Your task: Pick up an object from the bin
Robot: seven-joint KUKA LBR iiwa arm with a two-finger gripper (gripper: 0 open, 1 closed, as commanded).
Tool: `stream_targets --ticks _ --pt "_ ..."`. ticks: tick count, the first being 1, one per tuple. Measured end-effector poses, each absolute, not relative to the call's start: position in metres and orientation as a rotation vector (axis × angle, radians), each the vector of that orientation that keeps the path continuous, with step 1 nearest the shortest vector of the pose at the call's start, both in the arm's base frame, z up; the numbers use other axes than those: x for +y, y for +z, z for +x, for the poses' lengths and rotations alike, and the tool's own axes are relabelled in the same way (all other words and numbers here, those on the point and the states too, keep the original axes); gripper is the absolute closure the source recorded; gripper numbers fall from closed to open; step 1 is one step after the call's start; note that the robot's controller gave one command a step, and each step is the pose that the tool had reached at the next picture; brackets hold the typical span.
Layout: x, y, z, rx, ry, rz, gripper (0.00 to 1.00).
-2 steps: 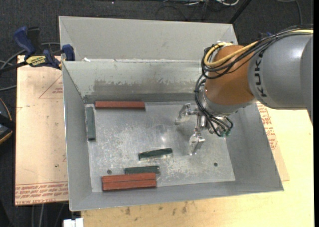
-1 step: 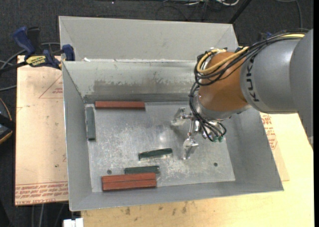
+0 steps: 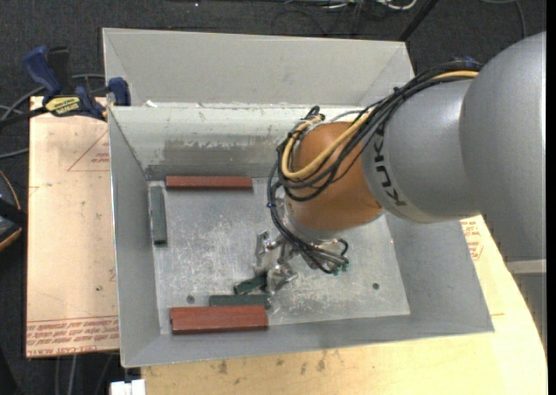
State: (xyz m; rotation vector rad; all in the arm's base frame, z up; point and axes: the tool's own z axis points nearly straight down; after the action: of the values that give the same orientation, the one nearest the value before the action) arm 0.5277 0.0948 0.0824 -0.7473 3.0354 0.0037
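My gripper (image 3: pixel 274 268) hangs low over the front middle of the bin floor, under the orange wrist cover. Right at its lower left tip lies a small dark green flat piece (image 3: pixel 243 292), which stretches left toward the front wall. I cannot tell whether the gripper touches this piece. Just in front of it a reddish-brown bar (image 3: pixel 219 319) lies along the bin's front edge.
A second reddish-brown bar (image 3: pixel 208 182) lies along the back wall at the left. A grey bar (image 3: pixel 157 214) lies lengthwise by the left wall. The arm and its cables cover the right half of the bin.
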Motion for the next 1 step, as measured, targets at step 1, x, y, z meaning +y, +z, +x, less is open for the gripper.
stream_targets --ticks 1 --pt "0.0949 0.0824 0.5277 3.035 0.003 -0.748 1.00"
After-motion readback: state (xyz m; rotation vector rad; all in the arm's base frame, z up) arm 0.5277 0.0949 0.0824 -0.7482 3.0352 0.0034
